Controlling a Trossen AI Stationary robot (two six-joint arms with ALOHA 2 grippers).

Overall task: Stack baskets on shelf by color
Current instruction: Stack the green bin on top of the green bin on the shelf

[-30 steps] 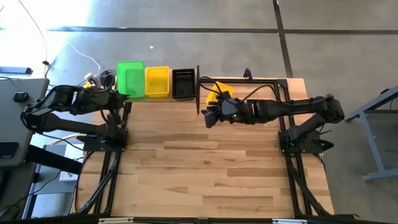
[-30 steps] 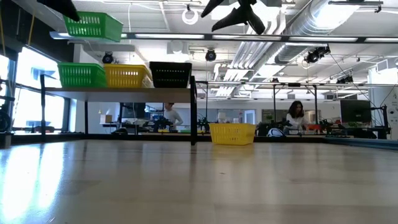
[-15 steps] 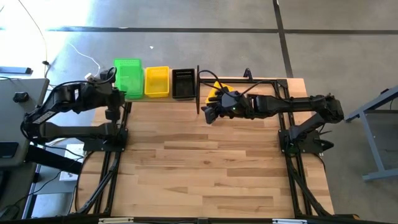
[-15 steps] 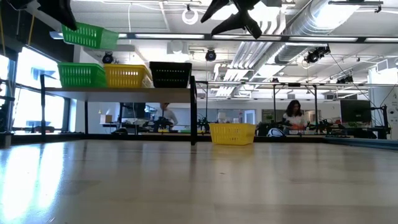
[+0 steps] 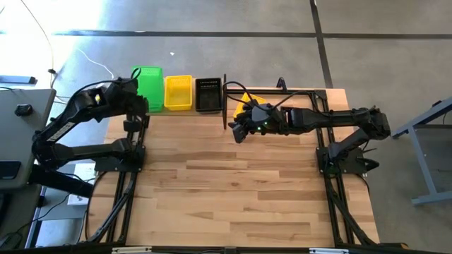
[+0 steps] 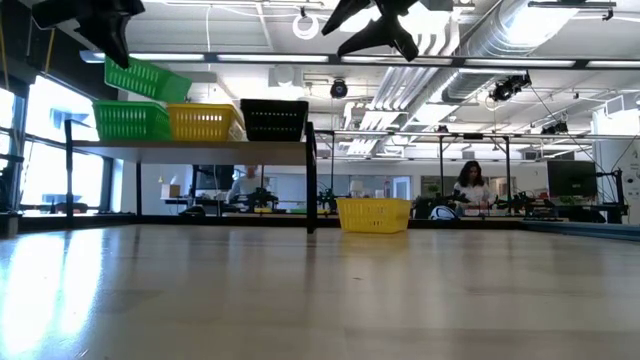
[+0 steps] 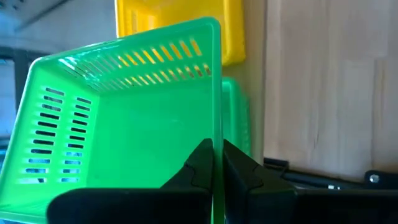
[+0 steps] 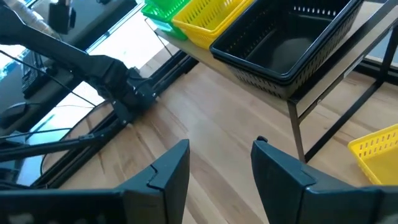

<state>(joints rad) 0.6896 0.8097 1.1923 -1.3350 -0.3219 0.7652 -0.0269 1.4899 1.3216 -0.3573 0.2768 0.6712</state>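
one green basket [image 7: 124,118] tilted, pinched at its rim by left gripper [image 7: 216,163]; right gripper [image 8: 221,162] wide, empty.

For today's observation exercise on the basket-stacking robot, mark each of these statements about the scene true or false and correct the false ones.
1. The left gripper is shut on the rim of a green basket. True.
2. The held green basket hangs level. False: in the low view it is tilted, above the green basket on the shelf.
3. On the shelf the baskets run green, yellow, black. True.
4. The right gripper is holding a yellow basket. False: it is open and empty, raised above the table.
5. A yellow basket on the table sits beside the shelf. True.
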